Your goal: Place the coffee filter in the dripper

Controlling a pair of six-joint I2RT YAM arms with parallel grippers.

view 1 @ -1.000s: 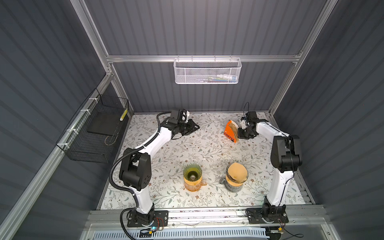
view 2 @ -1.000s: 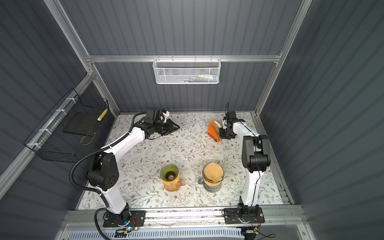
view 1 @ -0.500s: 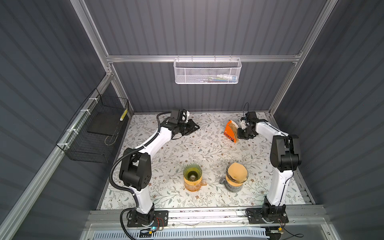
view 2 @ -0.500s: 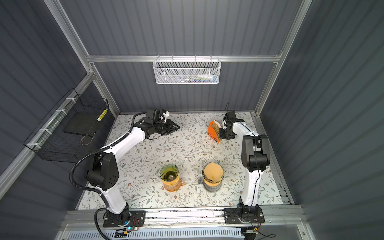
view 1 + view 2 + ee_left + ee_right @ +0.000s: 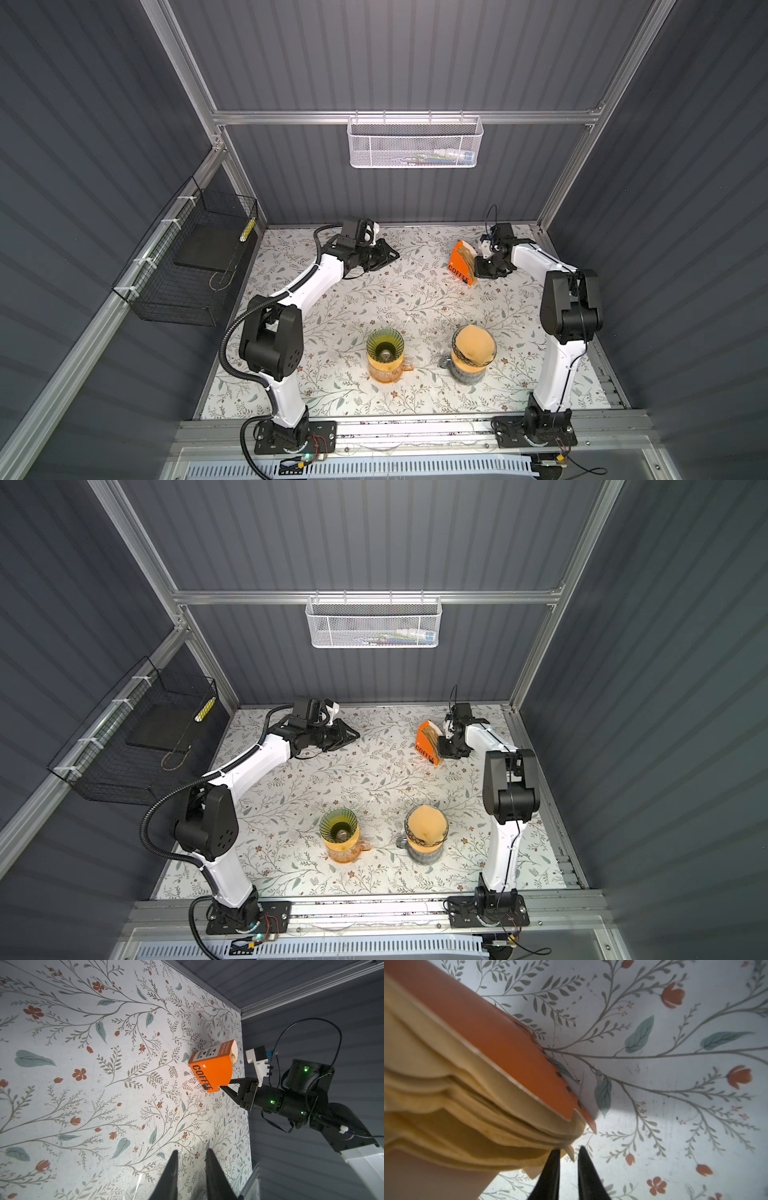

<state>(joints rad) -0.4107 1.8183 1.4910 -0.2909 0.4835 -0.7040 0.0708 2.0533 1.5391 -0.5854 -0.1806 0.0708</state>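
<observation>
Right hand [image 5: 569, 1149] is low at the open mouth of the box [image 5: 500, 1043]. Its fingers are drawn close with a thin gap, and a paper corner from the stack of filters [image 5: 467, 1105] pokes into that gap. Can't tell if the corner is pinched or just lying there. The hand goes in at the stack's corner, probably because a single sheet lifts off most easily there.

The box stands far right on the bench [image 5: 374, 291] with its open side facing the right arm, which is why the hand comes in from that side.

Left hand [image 5: 192, 1150] has its fingers slightly apart with nothing between them. It's raised over the back of the bench, left of the box, well apart from the box and pointed toward it. Looks parked out of the way, not helping.

One filter is already out and the rest are in the box. The green dripper [image 5: 385, 343] sits empty on an orange cup [image 5: 386, 372] near the front, well apart from the box, and is likely the target. Beside it, the second dripper [image 5: 473, 351] already has a brown filter in it.

Step in hand is getting one sheet free; the carry hasn't begun. The risks are grabbing several sheets at once or shoving the light box.
</observation>
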